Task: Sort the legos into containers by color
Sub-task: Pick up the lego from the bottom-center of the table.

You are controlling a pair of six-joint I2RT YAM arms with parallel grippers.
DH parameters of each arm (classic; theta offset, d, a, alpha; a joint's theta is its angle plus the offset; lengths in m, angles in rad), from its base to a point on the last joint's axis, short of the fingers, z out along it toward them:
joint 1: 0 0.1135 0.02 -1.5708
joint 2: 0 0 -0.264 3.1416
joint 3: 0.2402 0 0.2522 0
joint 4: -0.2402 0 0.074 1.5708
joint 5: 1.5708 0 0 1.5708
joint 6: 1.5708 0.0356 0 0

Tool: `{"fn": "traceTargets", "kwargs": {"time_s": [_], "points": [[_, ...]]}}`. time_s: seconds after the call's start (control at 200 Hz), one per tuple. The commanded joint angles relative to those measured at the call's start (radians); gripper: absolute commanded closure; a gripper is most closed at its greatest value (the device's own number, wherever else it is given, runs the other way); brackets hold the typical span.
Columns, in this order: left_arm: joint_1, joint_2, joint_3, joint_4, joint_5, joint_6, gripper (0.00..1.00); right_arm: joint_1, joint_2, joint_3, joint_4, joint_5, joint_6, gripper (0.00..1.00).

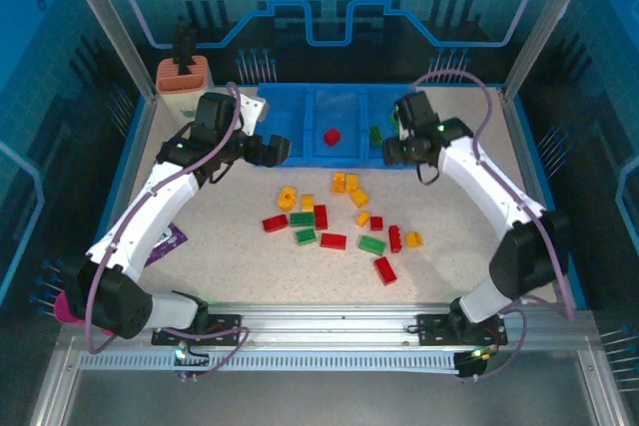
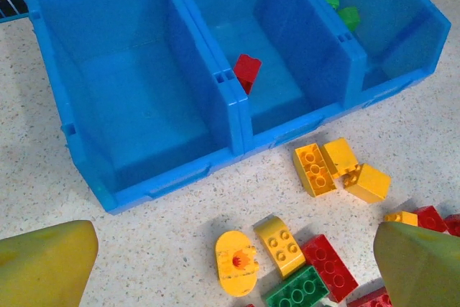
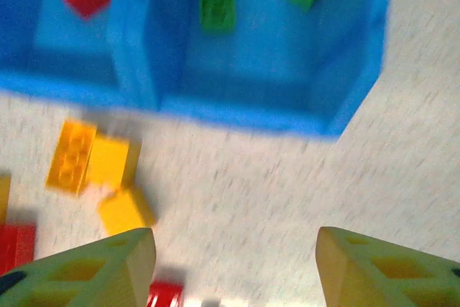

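The blue three-compartment tray (image 1: 300, 107) stands at the back centre. Its left compartment (image 2: 129, 84) is bare, the middle one holds a red brick (image 2: 247, 70), and the right one holds three green bricks (image 2: 339, 6). Red, green and yellow bricks (image 1: 334, 216) lie scattered on the table in front of it. My left gripper (image 1: 275, 150) hangs open near the tray's left front, above a rounded yellow piece (image 2: 237, 262) and a yellow brick (image 2: 280, 244). In front of the right compartment, my right gripper (image 1: 394, 152) is open and holds nothing; its view is blurred, with yellow bricks (image 3: 97, 170) to its left.
A cream-and-orange holder (image 1: 183, 77) stands at the back left beside the tray. A purple packet (image 1: 170, 241) lies under the left arm, and a pink cup (image 1: 65, 306) sits at the near left. Clear walls enclose the table.
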Motion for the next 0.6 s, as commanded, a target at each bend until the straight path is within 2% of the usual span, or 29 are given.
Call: {"fn": "traceTargets", "kwargs": {"time_s": [0.0, 0.09, 0.245, 0.595], "points": [[-0.004, -0.010, 0.018, -0.010, 0.003, 0.016, 0.01, 0.057, -0.068, -0.147, -0.067, -0.031, 0.150, 0.39], [-0.004, -0.003, 0.021, -0.014, 0.003, 0.015, 0.01, 0.098, -0.112, -0.243, -0.072, -0.056, 0.211, 0.39], [-0.006, 0.001, 0.013, -0.010, 0.010, 0.016, 0.01, 0.145, -0.124, -0.308, -0.105, -0.040, 0.239, 0.41], [-0.010, 0.007, 0.014, -0.013, 0.003, 0.019, 0.00, 0.154, -0.078, -0.399, -0.008, -0.050, 0.234, 0.44]]}}
